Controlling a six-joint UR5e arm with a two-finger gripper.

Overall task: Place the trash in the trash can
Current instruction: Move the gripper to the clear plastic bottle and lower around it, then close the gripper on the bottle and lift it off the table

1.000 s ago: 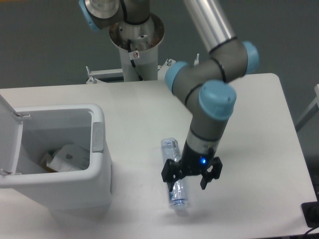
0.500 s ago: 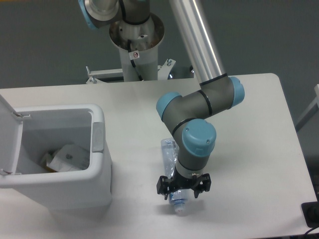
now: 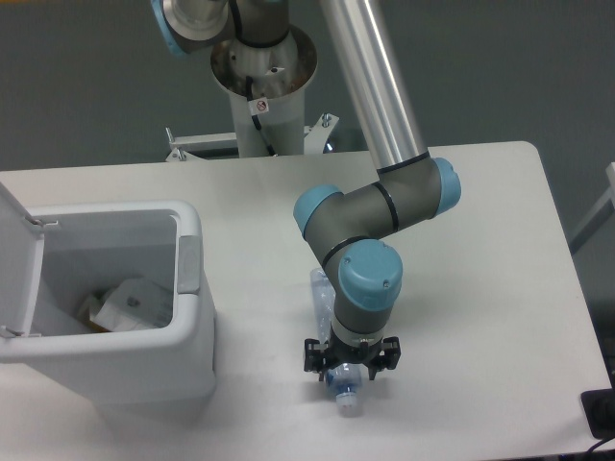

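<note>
Gripper low over the bottle on the white table

The gripper [image 3: 350, 367] straddles the crushed bottle [image 3: 342, 389] lying on the table [image 3: 480, 288]; whether it grips, I cannot tell. The paper packet [image 3: 130, 305] lies inside the open trash can [image 3: 187, 317], well left. Grey floor beyond.

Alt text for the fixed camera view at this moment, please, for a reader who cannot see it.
The grey and blue robot arm's tool is down over a crushed clear plastic bottle lying on the white table, fingers either side of it. To the left stands an open white rectangular plastic bin with a white paper packet inside.
</note>
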